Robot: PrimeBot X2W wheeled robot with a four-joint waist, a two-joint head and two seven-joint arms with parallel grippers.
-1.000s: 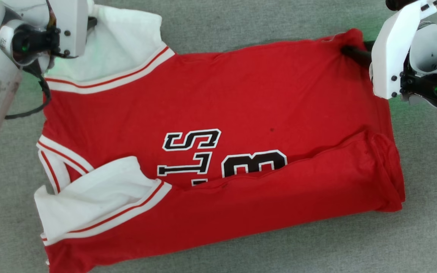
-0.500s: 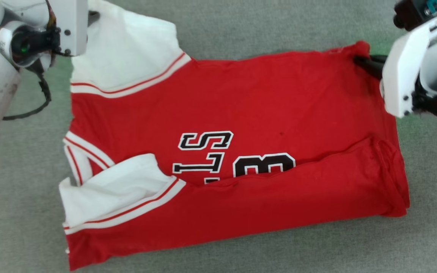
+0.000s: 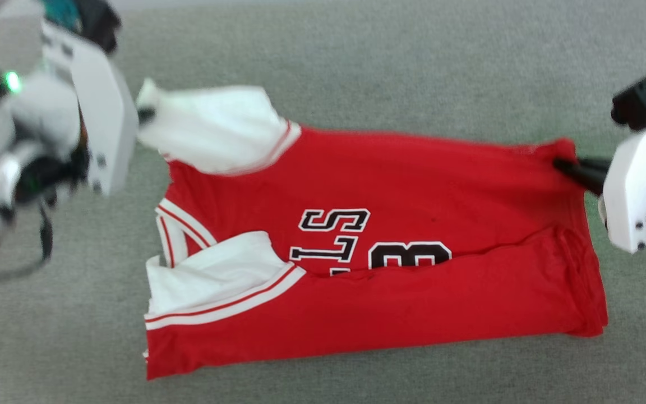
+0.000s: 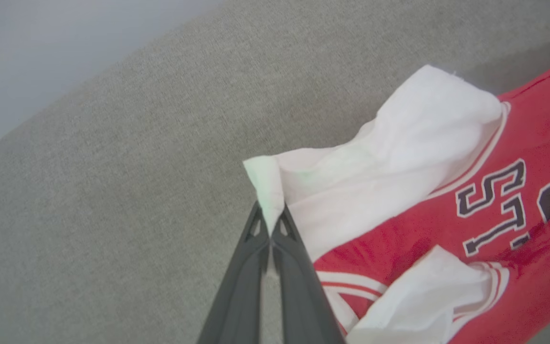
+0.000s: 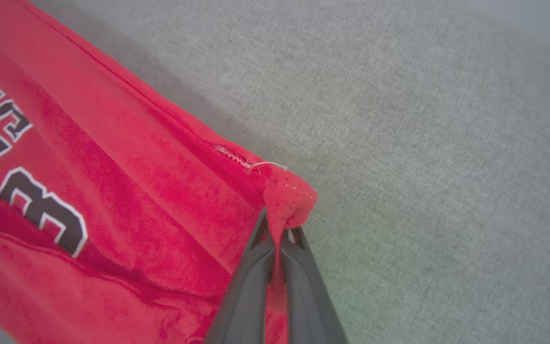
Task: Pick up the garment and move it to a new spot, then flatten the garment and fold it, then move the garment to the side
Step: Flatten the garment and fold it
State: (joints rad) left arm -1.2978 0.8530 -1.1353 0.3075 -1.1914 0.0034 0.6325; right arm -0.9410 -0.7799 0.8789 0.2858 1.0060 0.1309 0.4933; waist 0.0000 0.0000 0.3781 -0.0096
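The garment (image 3: 413, 185), a red jersey with white sleeves and black lettering, lies partly folded on the grey surface, its near long edge turned over the letters. My left gripper (image 3: 144, 115) is shut on the tip of the far white sleeve (image 4: 399, 138), which hangs raised off the surface; the left wrist view shows its fingers (image 4: 256, 248) pinching the white cloth. My right gripper (image 3: 561, 166) is shut on the far red hem corner (image 5: 289, 200), with cloth bunched between its fingers (image 5: 256, 258). The near white sleeve (image 3: 216, 275) lies folded over the chest.
Grey fabric surface (image 3: 356, 67) spreads all around the garment, with open room beyond its far edge and on both sides. A pale wall or edge (image 4: 41, 43) lies past the surface in the left wrist view.
Both grippers have lifted and drawn their corners up; the far edge of the garment is raised and stretched. The right gripper closed on the hem corner. The head camera has shifted too.
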